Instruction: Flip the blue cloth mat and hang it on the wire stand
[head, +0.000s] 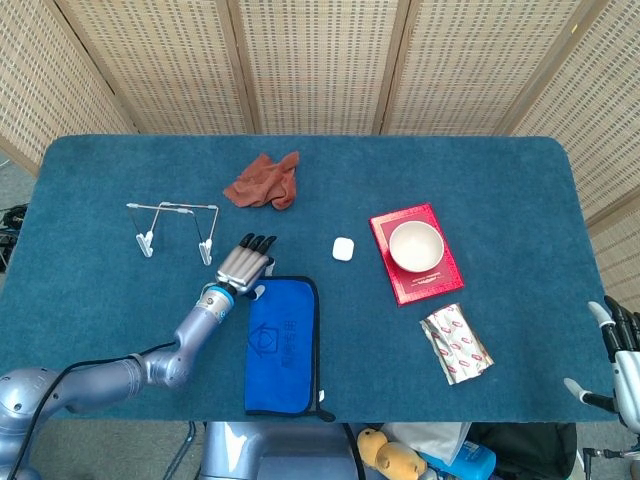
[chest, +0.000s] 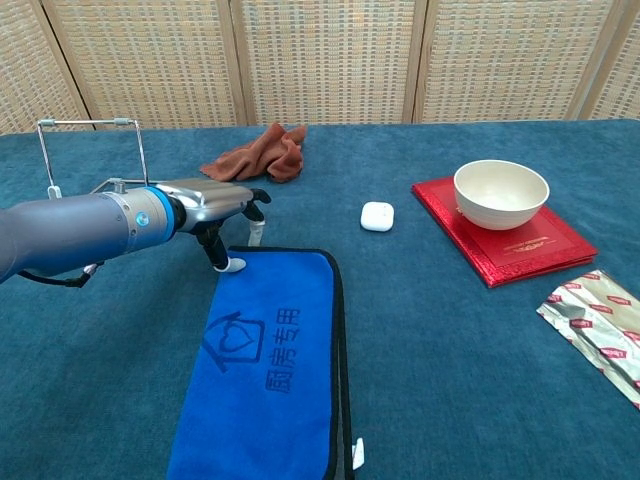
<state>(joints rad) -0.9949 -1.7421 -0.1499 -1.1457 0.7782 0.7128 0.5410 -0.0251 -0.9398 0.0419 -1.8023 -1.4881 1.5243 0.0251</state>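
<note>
The blue cloth mat (head: 283, 344) (chest: 267, 368) lies flat on the table near the front edge, logo side up, with a black border. My left hand (head: 247, 267) (chest: 215, 200) hovers at its far left corner, palm down, fingers apart, one fingertip (chest: 234, 265) touching the mat's corner; it holds nothing. The wire stand (head: 175, 227) (chest: 90, 150) stands upright just left of that hand. My right hand (head: 615, 352) shows only at the head view's lower right edge, off the table, fingers spread and empty.
A rust-brown rag (head: 264, 181) (chest: 258, 155) lies to the right of the stand. A small white case (head: 343, 248) (chest: 377, 216) sits mid-table. A white bowl (head: 415, 245) (chest: 500, 192) rests on a red book (head: 436, 282) (chest: 540, 249); a silver foil packet (head: 455, 343) (chest: 602, 327) lies at front right.
</note>
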